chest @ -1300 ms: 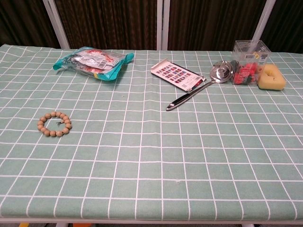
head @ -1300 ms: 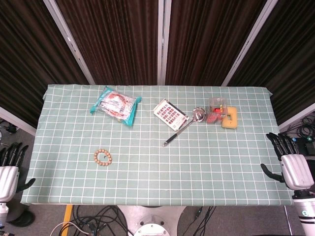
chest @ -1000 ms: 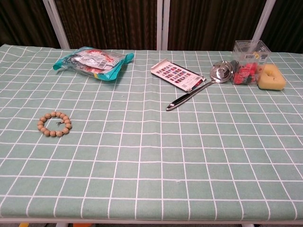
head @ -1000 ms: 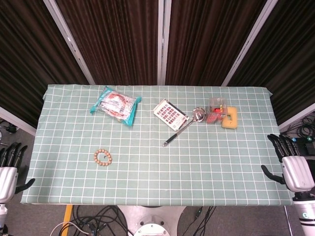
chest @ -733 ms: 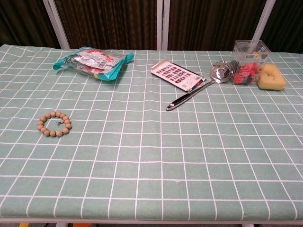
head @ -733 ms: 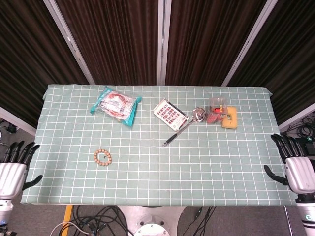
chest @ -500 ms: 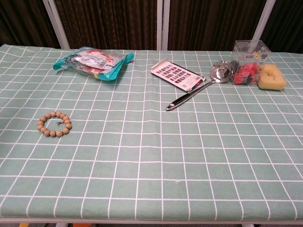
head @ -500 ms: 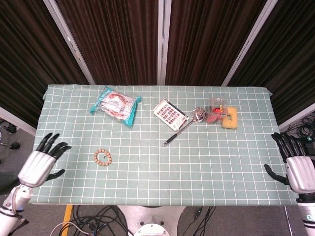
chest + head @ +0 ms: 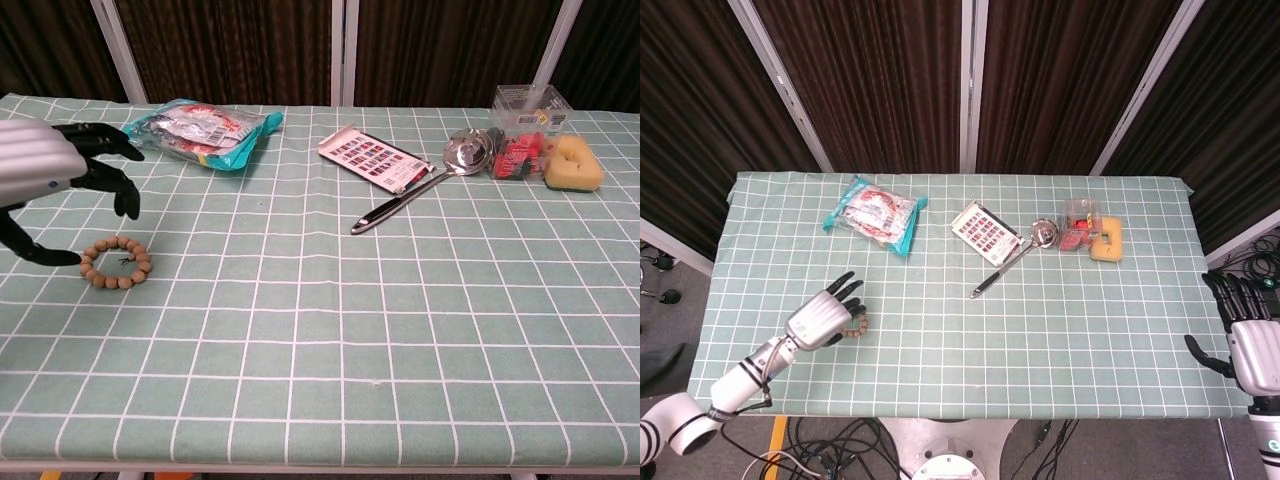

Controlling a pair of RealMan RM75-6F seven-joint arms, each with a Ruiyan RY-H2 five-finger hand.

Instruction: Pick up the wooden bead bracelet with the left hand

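Left hand hovers over the round wooden bead bracelet, lower left of the green checked tabletop; fingers spread, thumb tip just beside the beads, nothing gripped. Bracelet lies flat on the cloth. Right hand is off the tabletop's right edge, fingers apart, empty.
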